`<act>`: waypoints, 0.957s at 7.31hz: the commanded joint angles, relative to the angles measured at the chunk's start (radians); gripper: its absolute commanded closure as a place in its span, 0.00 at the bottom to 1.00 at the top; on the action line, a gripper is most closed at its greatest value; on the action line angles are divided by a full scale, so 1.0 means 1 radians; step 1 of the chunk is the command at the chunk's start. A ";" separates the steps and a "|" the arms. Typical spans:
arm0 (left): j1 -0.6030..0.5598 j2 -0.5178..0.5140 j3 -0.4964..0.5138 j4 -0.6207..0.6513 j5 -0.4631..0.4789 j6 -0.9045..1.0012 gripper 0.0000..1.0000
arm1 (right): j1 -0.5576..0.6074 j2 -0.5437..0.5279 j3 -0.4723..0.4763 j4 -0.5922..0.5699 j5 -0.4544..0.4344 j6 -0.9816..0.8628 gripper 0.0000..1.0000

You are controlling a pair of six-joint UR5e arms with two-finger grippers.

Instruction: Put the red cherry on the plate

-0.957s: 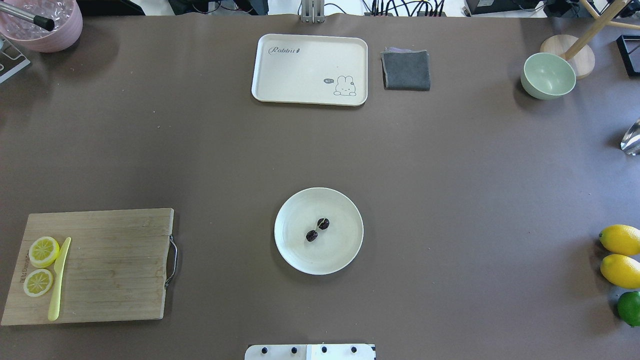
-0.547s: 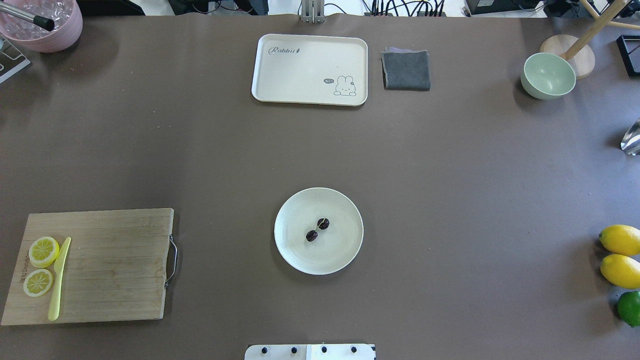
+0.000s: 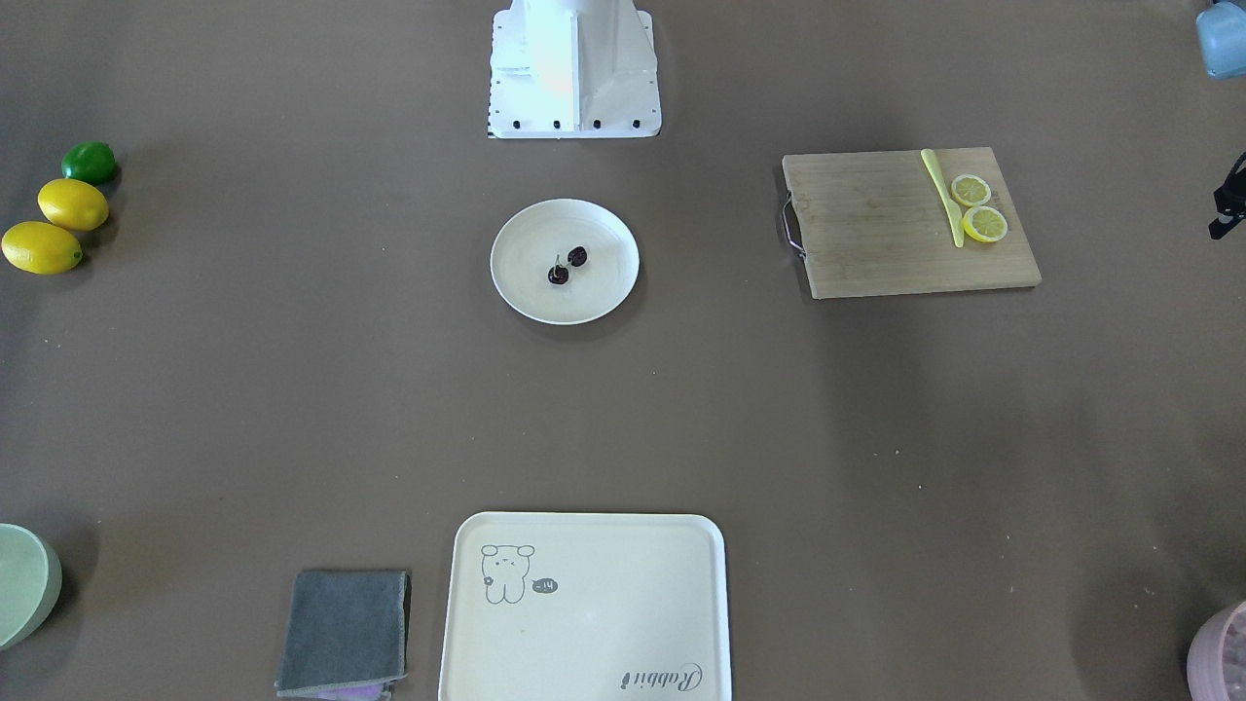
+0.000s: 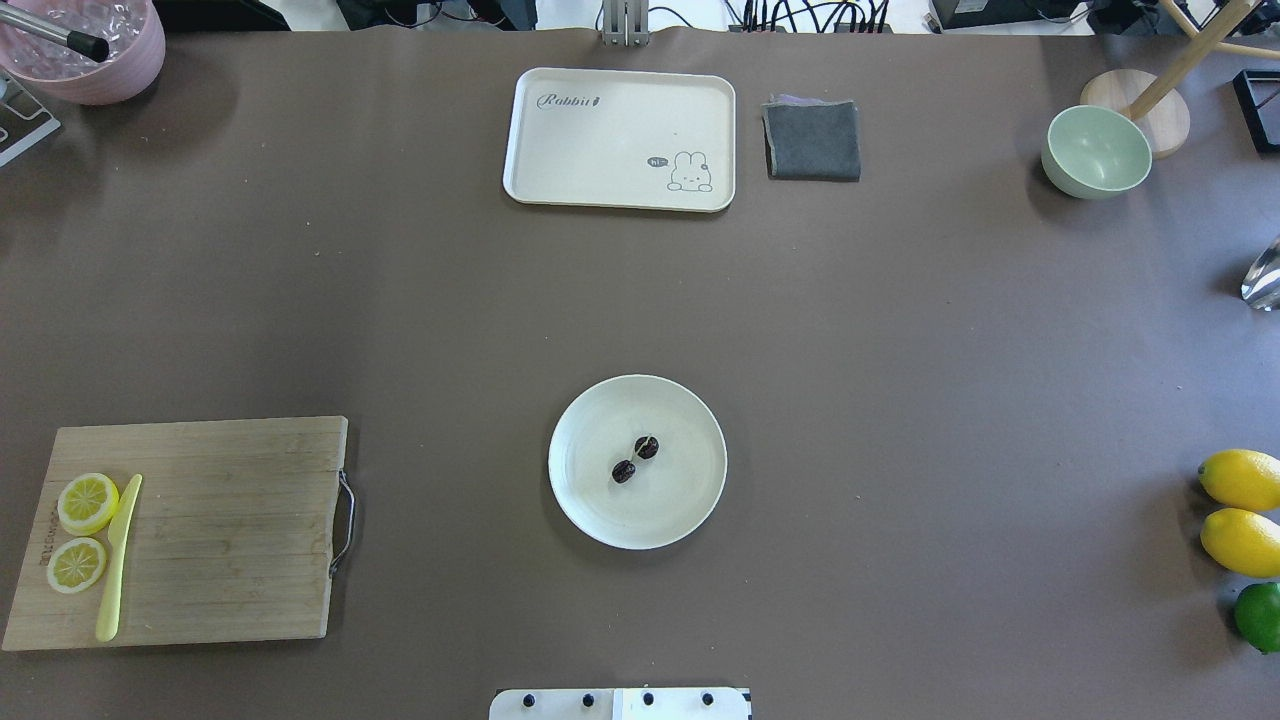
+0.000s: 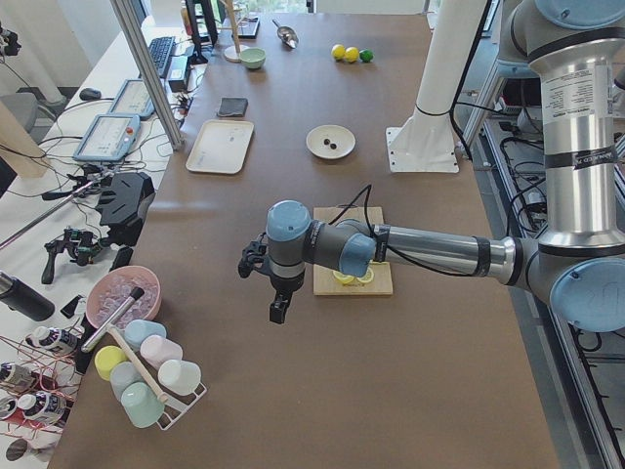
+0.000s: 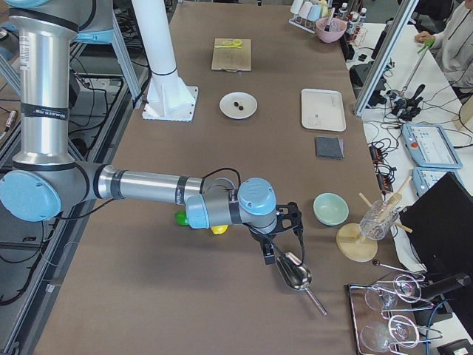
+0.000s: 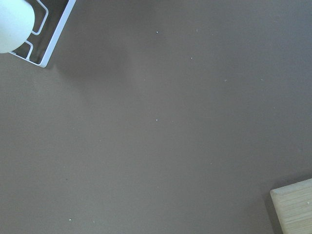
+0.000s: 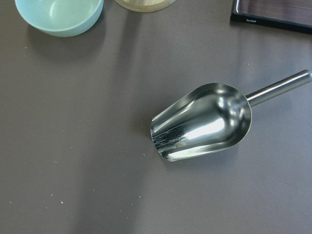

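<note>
The red cherry, two dark maroon fruits on one green stem, lies near the middle of the round cream plate. The front-facing view shows the same cherry on the plate. Neither arm is near it. My left gripper hangs over bare table far out on the left, past the cutting board, and it is open. My right gripper hovers far out on the right, just above a metal scoop, and it too is open.
A wooden cutting board carries lemon slices and a yellow knife. Two lemons and a lime sit at the right edge. A rabbit tray, grey cloth and green bowl stand at the back. The scoop lies under the right wrist.
</note>
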 commanded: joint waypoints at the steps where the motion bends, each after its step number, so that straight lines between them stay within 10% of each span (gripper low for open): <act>1: -0.008 -0.002 -0.024 0.005 -0.024 0.000 0.02 | 0.000 0.001 0.000 -0.001 0.010 0.001 0.00; 3: -0.073 0.009 -0.015 0.020 -0.202 -0.003 0.02 | -0.015 0.018 0.008 -0.008 0.014 0.014 0.00; 7: -0.078 -0.006 0.017 0.089 -0.196 0.008 0.02 | -0.104 0.037 0.007 -0.010 -0.003 0.018 0.00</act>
